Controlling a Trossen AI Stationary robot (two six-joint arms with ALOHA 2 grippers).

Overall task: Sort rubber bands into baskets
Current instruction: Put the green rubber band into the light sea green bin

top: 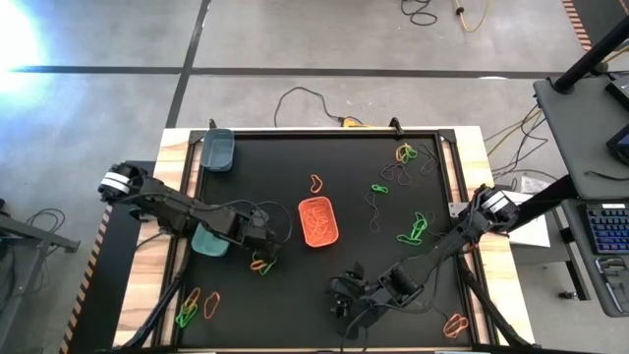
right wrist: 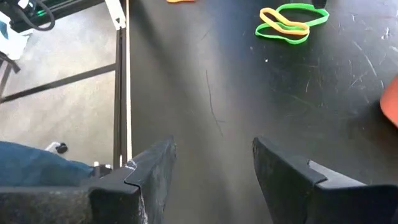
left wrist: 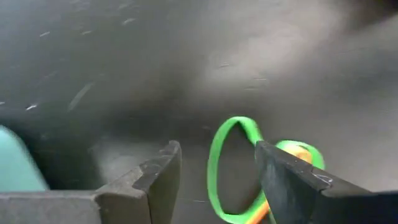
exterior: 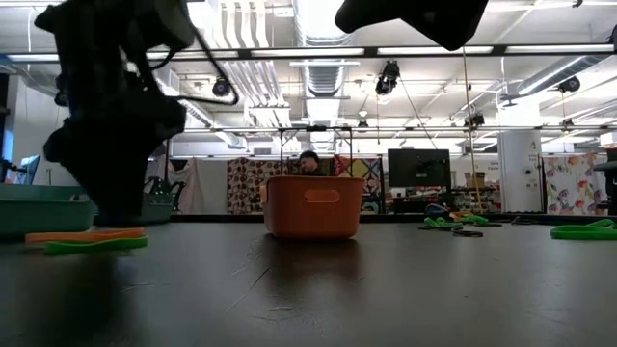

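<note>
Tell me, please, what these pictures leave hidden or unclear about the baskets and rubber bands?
- Light teal basket: mostly under the left arm, high view.
- Orange basket: its wall hides the contents, low view.
- Green band between the open left gripper fingers: cut off at the left wrist view's bottom edge.
- Bands at right: dark ones faint against the black table.

Overhead looks straight down, low looks level across the table (top: 295, 157); both share the orange basket (top: 319, 222).
</note>
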